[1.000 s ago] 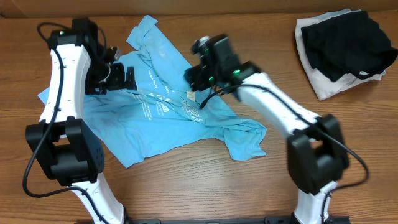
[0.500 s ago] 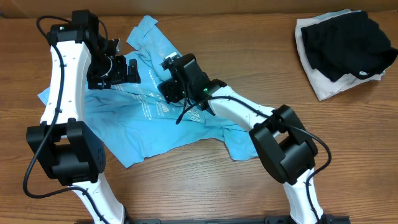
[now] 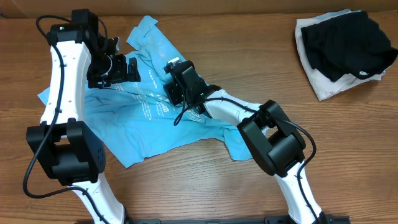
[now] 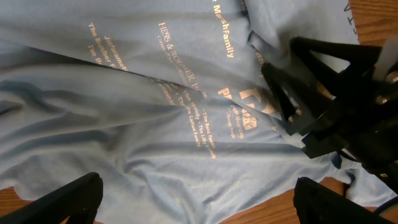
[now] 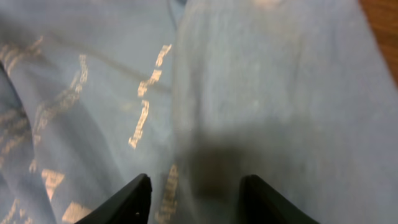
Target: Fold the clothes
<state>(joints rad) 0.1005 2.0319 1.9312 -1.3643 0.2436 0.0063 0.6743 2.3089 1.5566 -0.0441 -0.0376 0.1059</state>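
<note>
The clothes, a light blue T-shirt [image 3: 155, 124] with pale print, lie crumpled on the left half of the table. My right gripper [image 3: 177, 84] is low on the shirt's middle, by the printed logo. In the right wrist view its gripper [image 5: 196, 199] presses onto the cloth [image 5: 280, 93], jaws partly apart with a ridge of fabric between them. My left gripper [image 3: 121, 68] hovers over the shirt's upper left. In the left wrist view it [image 4: 199, 205] stands wide open above the cloth [image 4: 155, 124] with nothing between its fingers, and the right gripper [image 4: 329, 106] shows nearby.
A black garment [image 3: 345, 40] lies on a white one [image 3: 323, 87] at the back right corner. Bare wooden table [image 3: 249, 180] surrounds the shirt. The two arms stand close together over the shirt's upper part.
My right gripper has swung left and down onto the shirt's middle, and its jaws have narrowed. The left gripper shifted slightly, then held still, wide open.
</note>
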